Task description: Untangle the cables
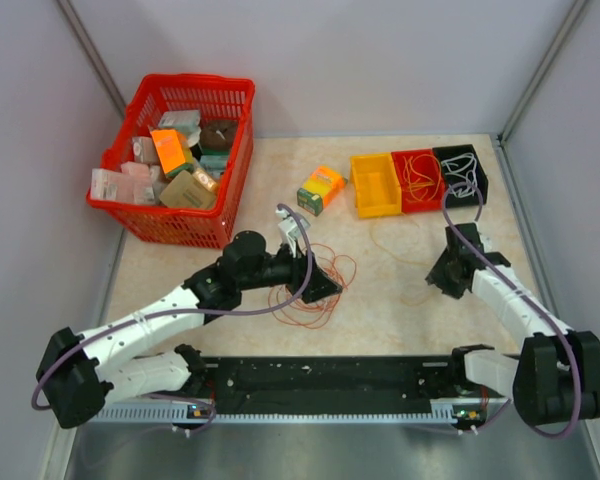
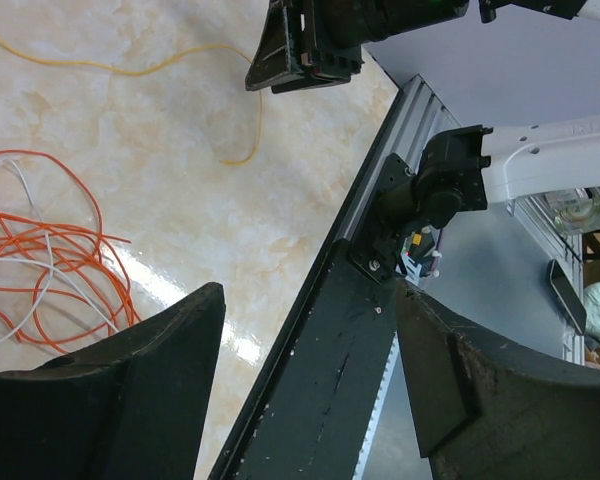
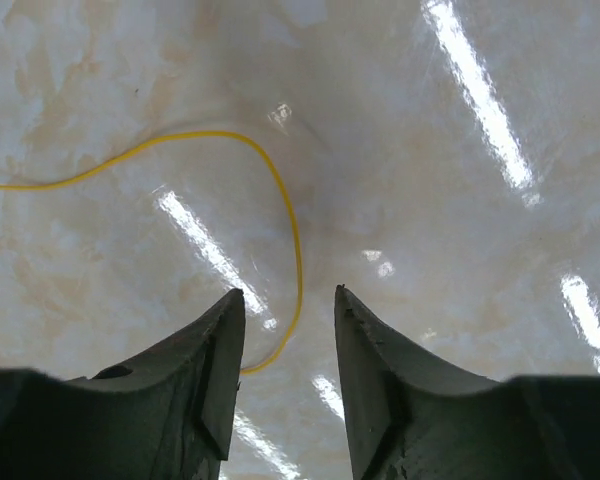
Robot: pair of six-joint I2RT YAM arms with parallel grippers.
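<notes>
A loose tangle of orange-red and white cables [image 1: 315, 292] lies on the table's middle. My left gripper [image 1: 325, 283] hovers at its right edge, open, with nothing between its fingers. In the left wrist view the tangle [image 2: 60, 245] sits left of the wide-apart left gripper [image 2: 310, 295]. A single yellow cable [image 3: 296, 240] trails off to the right. Its curled end lies on the table between the fingers of my right gripper [image 3: 289, 292], which is down at it [image 1: 447, 275]. The jaws stand apart and do not touch the cable.
A red basket [image 1: 235, 95] full of packets stands at the back left. A yellow-green box [image 1: 321, 188] sits mid-back. Beside it are a yellow bin [image 1: 376, 205], a red bin [image 1: 400, 160] holding orange wire and a black bin [image 1: 480, 165] holding white wire. The black base rail [image 1: 320, 375] runs along the near edge.
</notes>
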